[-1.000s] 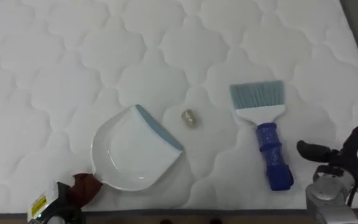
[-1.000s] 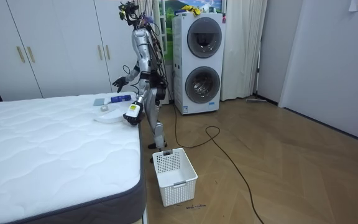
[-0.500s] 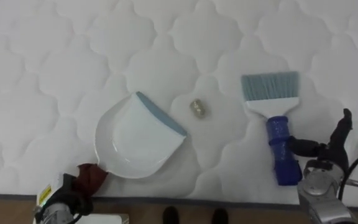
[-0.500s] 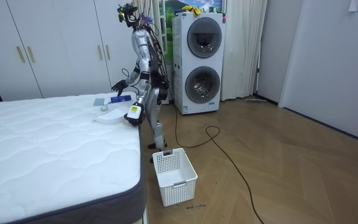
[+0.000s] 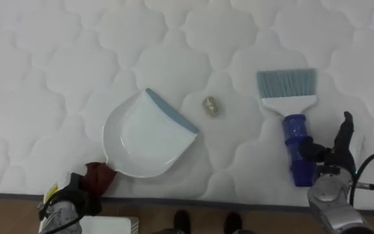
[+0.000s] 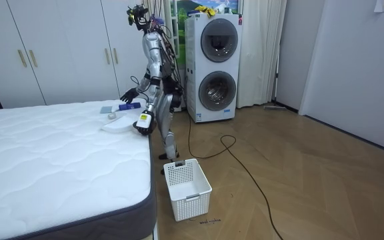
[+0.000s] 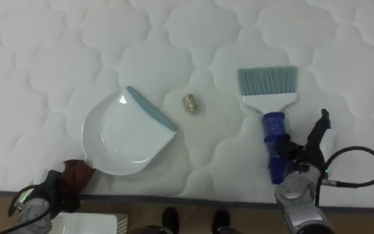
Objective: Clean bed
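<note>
Home bedroom with laundry corner — quilted mattress (image 6: 45, 153), white wardrobes (image 6: 52, 50), stacked washer and dryer (image 6: 213, 67), curtain (image 6: 262, 53), wood floor (image 6: 299, 180).

The left hand (image 5: 72, 194) curls round the dustpan handle (image 5: 99, 175) while the right hand (image 5: 330, 159) hovers with fingers spread.

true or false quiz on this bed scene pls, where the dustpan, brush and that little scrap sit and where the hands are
1. The scrap lies between the dustpan and the brush. True.
2. The scrap is inside the dustpan. False: it lies on the mattress, just off the pan's lip.
3. The brush's bristles point toward the robot. False: its blue handle points toward the robot, and the bristles point away.
4. The right hand is at the brush's handle. True.
5. The left hand is beside the brush. False: it is at the dustpan's brown handle.
</note>
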Tool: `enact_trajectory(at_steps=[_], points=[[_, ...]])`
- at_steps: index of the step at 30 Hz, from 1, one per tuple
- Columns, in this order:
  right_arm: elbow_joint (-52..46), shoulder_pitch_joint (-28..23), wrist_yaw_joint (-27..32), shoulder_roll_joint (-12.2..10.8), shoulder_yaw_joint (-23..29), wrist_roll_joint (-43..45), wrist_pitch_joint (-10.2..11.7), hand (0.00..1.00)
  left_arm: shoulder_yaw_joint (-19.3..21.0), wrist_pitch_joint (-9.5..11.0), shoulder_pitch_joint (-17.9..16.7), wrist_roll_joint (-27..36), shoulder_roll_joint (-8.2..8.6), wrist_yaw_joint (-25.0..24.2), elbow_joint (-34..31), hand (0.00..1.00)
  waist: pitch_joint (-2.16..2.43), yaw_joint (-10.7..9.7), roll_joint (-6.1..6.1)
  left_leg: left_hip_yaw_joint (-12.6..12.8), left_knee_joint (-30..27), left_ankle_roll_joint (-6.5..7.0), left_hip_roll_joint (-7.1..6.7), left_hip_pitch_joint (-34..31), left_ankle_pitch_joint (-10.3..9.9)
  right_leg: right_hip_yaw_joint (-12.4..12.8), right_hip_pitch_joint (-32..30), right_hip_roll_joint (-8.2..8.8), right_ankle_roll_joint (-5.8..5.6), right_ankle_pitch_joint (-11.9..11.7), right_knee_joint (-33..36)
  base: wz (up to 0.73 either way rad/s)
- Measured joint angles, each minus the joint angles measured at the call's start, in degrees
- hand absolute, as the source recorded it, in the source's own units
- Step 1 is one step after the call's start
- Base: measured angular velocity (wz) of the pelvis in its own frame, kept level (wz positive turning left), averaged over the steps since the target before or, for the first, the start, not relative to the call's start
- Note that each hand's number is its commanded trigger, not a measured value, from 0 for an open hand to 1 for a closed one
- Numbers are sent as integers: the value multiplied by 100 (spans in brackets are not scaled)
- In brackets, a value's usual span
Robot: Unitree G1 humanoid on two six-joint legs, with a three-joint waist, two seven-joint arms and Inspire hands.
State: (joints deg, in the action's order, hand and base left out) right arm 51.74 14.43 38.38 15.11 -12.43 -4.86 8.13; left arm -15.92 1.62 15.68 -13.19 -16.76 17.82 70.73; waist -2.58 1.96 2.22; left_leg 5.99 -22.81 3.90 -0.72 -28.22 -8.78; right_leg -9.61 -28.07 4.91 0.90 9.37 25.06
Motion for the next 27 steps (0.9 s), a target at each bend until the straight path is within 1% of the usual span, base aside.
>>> enact_trajectory(at_steps=[5,7,9,16,18,21,24,27], points=[[-6,23,-53,2,-8,-163,18,0,0,-4,19,1,-7,-61,4,100,-21,2,28,10,5,1,-9,-15,-1,7,-55,10,9,32,77,0],[-11,27,-54,7,-8,-187,68,0,0,-6,31,1,-9,-60,1,100,-25,-1,36,11,-4,0,-3,-45,-1,10,-86,11,19,44,88,0],[-13,66,-44,12,-14,-460,95,0,-59,-4,59,13,-7,-57,-5,100,-36,-14,54,0,8,-1,2,-75,0,9,-101,16,20,45,80,0],[-26,86,140,20,-8,-1139,222,0,-124,34,73,17,-7,-40,-6,100,-37,-12,57,21,-14,0,0,-78,0,-16,-105,21,19,44,67,-1],[-117,86,201,20,-5,-1317,244,0,-123,36,54,16,-7,-12,-5,100,-37,-7,56,37,4,-1,1,-65,0,19,-125,21,19,44,73,-8],[-329,84,234,19,42,-1779,250,0,-123,81,32,13,-7,71,-6,100,-32,-54,64,49,22,-2,2,-66,0,30,-142,39,20,45,82,-2],[-526,87,295,18,65,-2237,284,0,-124,139,24,9,-3,76,-11,100,-28,-63,57,109,47,-3,3,-49,3,125,-163,12,20,45,86,-8],[-735,88,341,14,64,-2495,431,0,-123,170,-25,11,-2,106,-10,100,-22,-82,51,175,107,1,1,-2,5,165,-168,13,16,44,77,-10]])
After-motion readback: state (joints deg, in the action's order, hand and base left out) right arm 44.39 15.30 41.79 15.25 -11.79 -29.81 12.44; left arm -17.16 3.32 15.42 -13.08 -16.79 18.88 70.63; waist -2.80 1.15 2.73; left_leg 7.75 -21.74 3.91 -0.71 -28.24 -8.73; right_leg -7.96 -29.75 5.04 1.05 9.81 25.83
